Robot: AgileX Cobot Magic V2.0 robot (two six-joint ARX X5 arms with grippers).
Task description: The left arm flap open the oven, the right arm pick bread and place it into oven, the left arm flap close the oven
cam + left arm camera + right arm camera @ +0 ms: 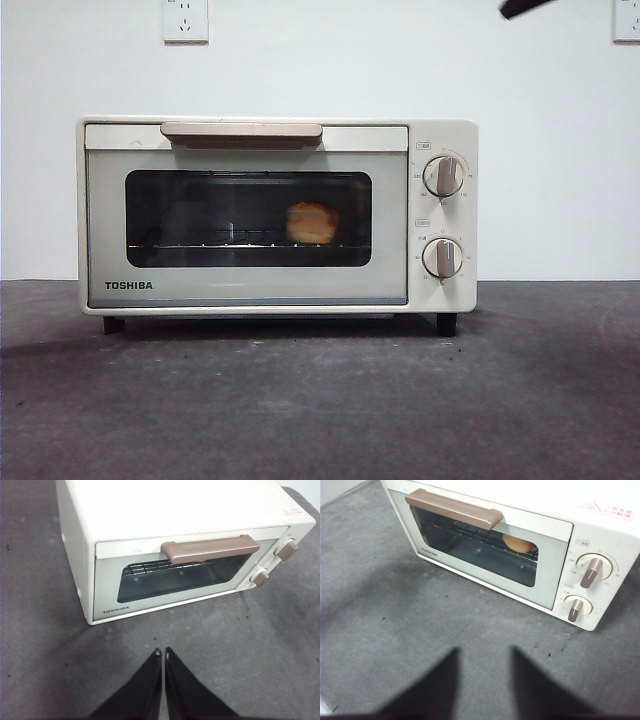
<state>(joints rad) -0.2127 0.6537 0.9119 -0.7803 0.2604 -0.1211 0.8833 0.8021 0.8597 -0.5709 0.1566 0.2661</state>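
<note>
Now the oven stands on the grey bench toward its back edge, by the wall, with the door shut and the handle along the top. Behind the glass the bread lies on the wire rack, toward the side with the knobs. The left gripper hangs off the oven's front, its fingers pressed together and empty. The right gripper is also clear of it, fingers partly open, holding nothing.

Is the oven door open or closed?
Closed. The oven door sits flat against its front, handle up top, with the bread behind the glass.
</note>
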